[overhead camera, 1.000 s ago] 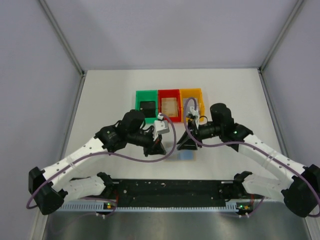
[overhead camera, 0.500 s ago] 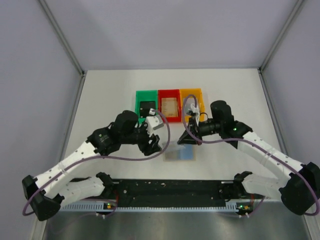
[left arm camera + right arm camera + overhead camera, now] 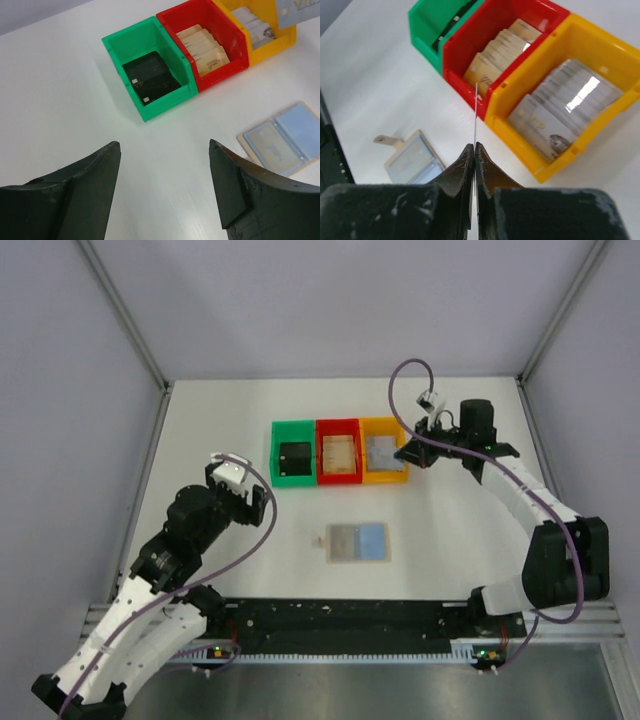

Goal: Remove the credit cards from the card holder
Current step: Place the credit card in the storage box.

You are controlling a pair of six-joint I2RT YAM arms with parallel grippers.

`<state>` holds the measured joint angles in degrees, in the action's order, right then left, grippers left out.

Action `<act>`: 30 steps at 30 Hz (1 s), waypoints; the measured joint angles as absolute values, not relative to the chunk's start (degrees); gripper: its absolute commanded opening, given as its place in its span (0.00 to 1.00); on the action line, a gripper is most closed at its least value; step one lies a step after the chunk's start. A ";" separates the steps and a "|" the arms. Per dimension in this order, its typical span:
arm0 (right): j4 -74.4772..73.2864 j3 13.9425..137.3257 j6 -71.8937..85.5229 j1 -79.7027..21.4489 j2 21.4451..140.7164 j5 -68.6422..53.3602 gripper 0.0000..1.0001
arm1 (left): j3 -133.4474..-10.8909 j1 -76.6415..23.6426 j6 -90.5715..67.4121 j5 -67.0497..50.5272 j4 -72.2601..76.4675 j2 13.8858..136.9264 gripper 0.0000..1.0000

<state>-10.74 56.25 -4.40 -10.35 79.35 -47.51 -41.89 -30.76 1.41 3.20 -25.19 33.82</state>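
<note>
holder (image 3: 357, 541) lies open flat, one grey and one light-blue panel up, tan rim. right gripper (image 3: 474, 149) pinches a thin card (image 3: 476, 107) edge-on by orange bin (image 3: 384, 478). left gripper (image 3: 164, 147) spread wide, empty.

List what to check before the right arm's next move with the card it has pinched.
1. Grip on the card: ok, the right claw is shut on its edge.
2. Card lined up over the orange bin: cannot tell; in the top view the claw sits by the bin's right side.
3. Card matches that bin: probably ok; its pale face with lettering resembles the grey cards there.
4. Left claw out of the way: ok, it is open and away from the bins.
5. Card holder emptied: not ok, one panel seems to hold a card.
</note>
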 measured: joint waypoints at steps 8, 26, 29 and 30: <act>-11.35 64.12 -8.27 -6.28 90.70 -42.72 0.00 | -39.81 -30.70 1.13 10.98 -22.57 31.83 0.76; -17.21 73.43 -12.67 -7.77 106.00 -48.75 0.00 | -38.76 -30.28 1.19 14.17 -20.88 32.80 0.75; -17.72 74.37 -12.78 -8.45 107.42 -49.10 0.01 | -38.76 -30.13 1.19 14.20 -20.88 32.77 0.75; -17.80 74.63 -12.86 -8.56 107.85 -49.15 0.02 | -38.76 -30.13 1.19 14.20 -20.84 32.77 0.75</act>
